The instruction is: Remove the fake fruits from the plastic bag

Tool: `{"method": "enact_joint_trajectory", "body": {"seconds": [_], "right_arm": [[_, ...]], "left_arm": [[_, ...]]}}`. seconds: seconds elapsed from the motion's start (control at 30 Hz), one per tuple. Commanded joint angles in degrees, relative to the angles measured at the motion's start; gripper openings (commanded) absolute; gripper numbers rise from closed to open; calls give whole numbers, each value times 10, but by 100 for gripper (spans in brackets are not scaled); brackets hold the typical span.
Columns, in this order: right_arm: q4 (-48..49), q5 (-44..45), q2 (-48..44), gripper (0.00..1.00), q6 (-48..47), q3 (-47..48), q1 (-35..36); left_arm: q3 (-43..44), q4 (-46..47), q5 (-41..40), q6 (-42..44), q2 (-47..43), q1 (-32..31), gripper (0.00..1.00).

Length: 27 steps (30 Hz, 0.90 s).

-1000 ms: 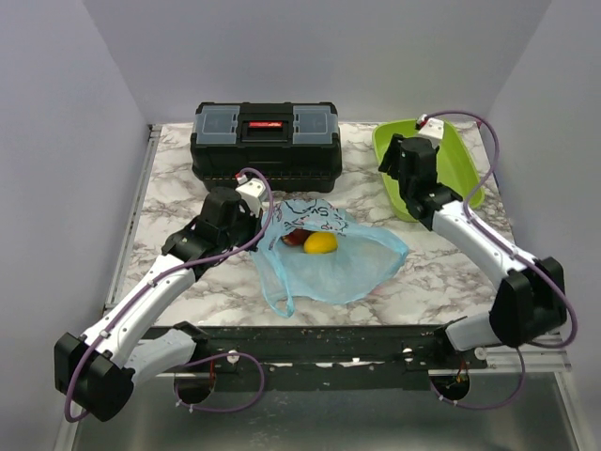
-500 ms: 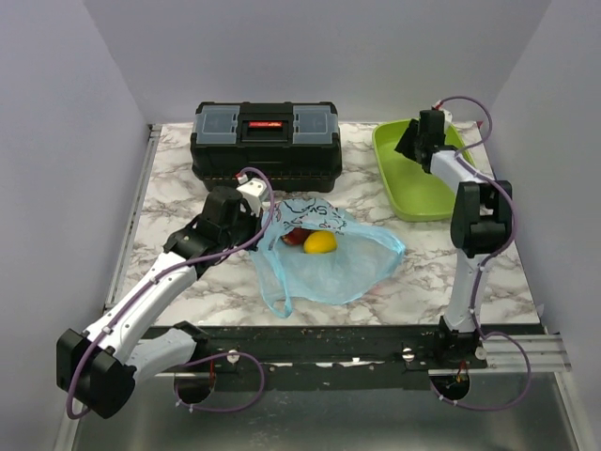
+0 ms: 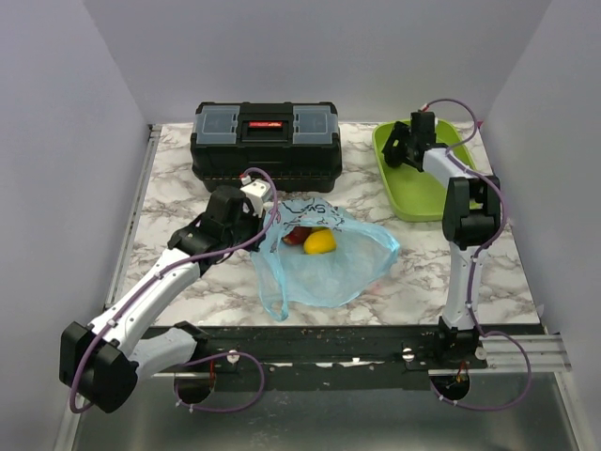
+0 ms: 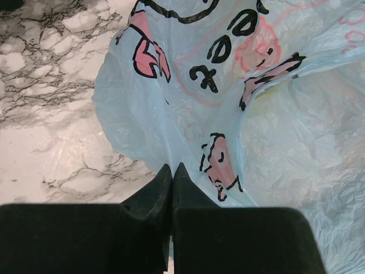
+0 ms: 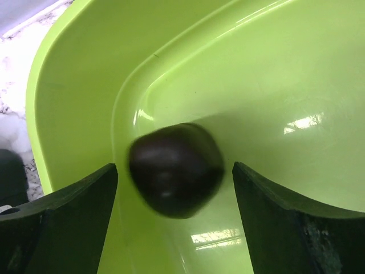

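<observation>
The right gripper point(image 3: 398, 152) has its jaws spread on either side of the purple fruit point(image 5: 174, 170), clear of it, in the tray point(image 5: 74, 85) right of and behind the bag point(image 4: 188, 97). The left gripper point(image 4: 172, 168) has its jaws pressed together at the bag's left edge. A yellow fruit point(image 3: 320, 242) and a red fruit point(image 3: 297, 235) lie inside the bag.

Left gripper point(image 4: 172, 167) closed, arm stretched forward, right gripper point(image 5: 174, 170) spread wide, reaching far

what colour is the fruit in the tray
The fruit is dark purple, almost black; right wrist view.
</observation>
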Motion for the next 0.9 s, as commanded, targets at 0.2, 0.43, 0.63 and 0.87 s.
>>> {"method": "enact_joint_trajectory", "body": {"seconds": [0.2,0.43,0.63,0.87], "right_arm": [[-17,-16,-43,92,-23,-7,0],[31,-33,-207,92,-16,-176,0],[70,-50,-389,92,-6,-380,0],[22,-110,-554,90,-2,-483,1]], "left_arm": [[6,9,28,0,6,4,0],[8,8,40,-1,11,4,0],[10,8,45,-3,15,5,0],[13,6,55,-6,24,5,0]]}}
